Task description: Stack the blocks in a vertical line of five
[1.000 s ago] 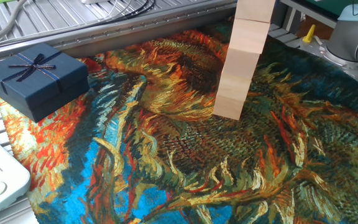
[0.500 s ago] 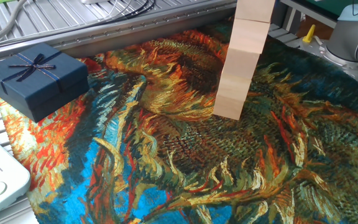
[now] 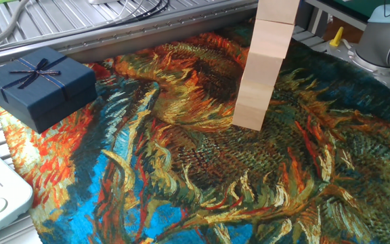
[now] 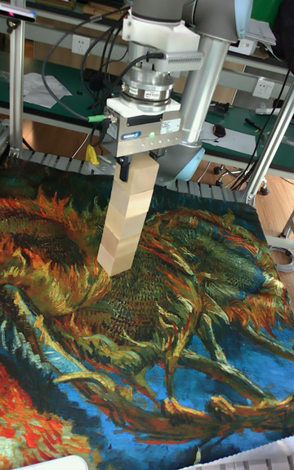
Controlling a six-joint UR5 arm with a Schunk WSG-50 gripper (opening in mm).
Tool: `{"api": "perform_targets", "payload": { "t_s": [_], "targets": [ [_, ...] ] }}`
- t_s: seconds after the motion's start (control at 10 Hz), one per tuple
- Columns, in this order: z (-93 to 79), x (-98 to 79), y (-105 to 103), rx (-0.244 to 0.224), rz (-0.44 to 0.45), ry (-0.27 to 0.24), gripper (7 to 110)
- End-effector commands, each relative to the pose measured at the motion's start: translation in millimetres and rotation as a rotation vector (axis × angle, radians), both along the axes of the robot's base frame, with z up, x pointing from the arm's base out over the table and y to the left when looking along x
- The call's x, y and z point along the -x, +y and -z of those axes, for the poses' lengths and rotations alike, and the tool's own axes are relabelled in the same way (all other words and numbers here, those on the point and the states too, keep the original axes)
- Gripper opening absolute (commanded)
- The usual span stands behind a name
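A: Where are the blocks (image 4: 126, 219) found?

B: A single column is seen standing on the painted cloth (image 3: 202, 190) that covers the worktop, towards its far side. In the tall fixed view about five cubes can be counted, though the seams are faint, so the number is offered only as a judgement. In the fixed view the top of the column is cut off by the frame.

A: And the claw (image 4: 142, 165)?

B: It is set directly over the column, with the top block (image 4: 143, 176) lying between its fingers. Whether that block is gripped or has been let go cannot be told; the fingertips are too small and too shadowed.

A: Why would it be held so?

B: A straight-down approach is presumably chosen so that the cube is seated squarely and no sideways push is given to the cubes below.

A: What risk is judged?

B: The column is tall and narrow. If the fingers are opened unevenly or lifted at an angle, it could be toppled.

A: Anything else?

B: The navy gift box (image 3: 39, 85) is left well apart at the cloth's edge.
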State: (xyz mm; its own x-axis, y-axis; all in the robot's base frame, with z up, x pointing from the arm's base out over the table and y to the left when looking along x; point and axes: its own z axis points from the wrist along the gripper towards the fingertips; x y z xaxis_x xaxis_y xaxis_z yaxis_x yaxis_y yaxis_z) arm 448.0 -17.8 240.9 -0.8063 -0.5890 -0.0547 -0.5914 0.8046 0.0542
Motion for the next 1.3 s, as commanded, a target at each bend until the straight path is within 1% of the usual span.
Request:
{"api": "perform_targets", "payload": {
  "t_s": [0.0, 0.5, 1.0, 1.1, 1.2],
  "targets": [
    [-1.5, 0.7, 3.2, -0.013, 0.0, 0.002, 44],
    [-1.4, 1.0, 3.2, -0.015, 0.0, 0.004, 44],
    [-1.1, 0.4, 0.5, -0.006, -0.005, 0.002, 44],
    [-1.1, 0.1, 0.9, -0.007, -0.003, 0.0, 66],
    [-1.1, 0.1, 0.2, -0.004, -0.003, 0.0, 66]
  ]
}}
